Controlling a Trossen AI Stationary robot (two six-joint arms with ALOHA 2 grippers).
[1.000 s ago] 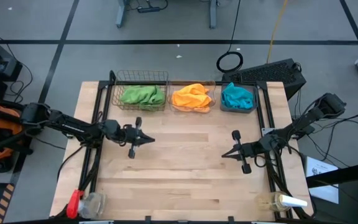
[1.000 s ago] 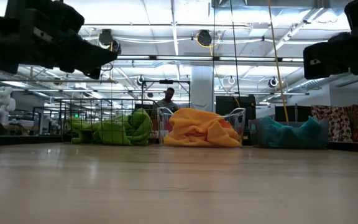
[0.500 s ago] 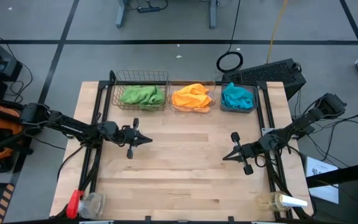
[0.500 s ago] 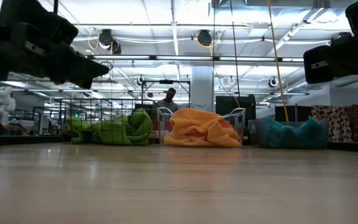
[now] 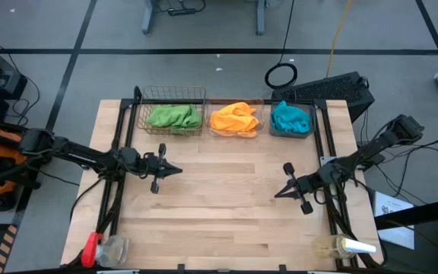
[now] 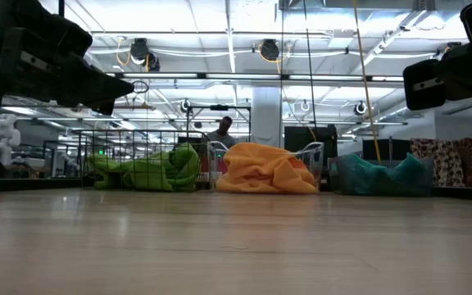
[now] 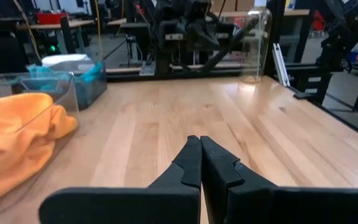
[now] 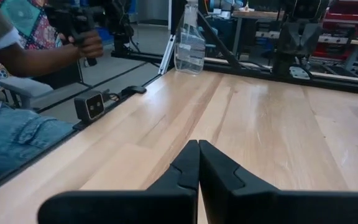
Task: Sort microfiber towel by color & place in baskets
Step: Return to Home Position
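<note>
Over the tabletop point(image 5: 219, 221), left claw point(image 5: 176, 169) pressed together, arm stretched inward from the left edge. Right claw point(image 5: 278, 193) likewise pinched shut, reaching in from the right. At the far edge: green towel point(image 5: 173, 116) in wire-mesh basket point(image 5: 169, 93), orange-yellow towel point(image 5: 234, 119) in clear tub point(image 5: 260, 116), teal towel point(image 5: 290, 116) in seemingly dark grey tub point(image 5: 291, 135).

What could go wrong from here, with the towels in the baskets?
The orange towel bulges over the clear tub's front rim and might slide out. A person's hand is beside the table edge ahead of the shut right gripper; a swing of that arm could come close. The left gripper, shut, hangs clear of the baskets.
</note>
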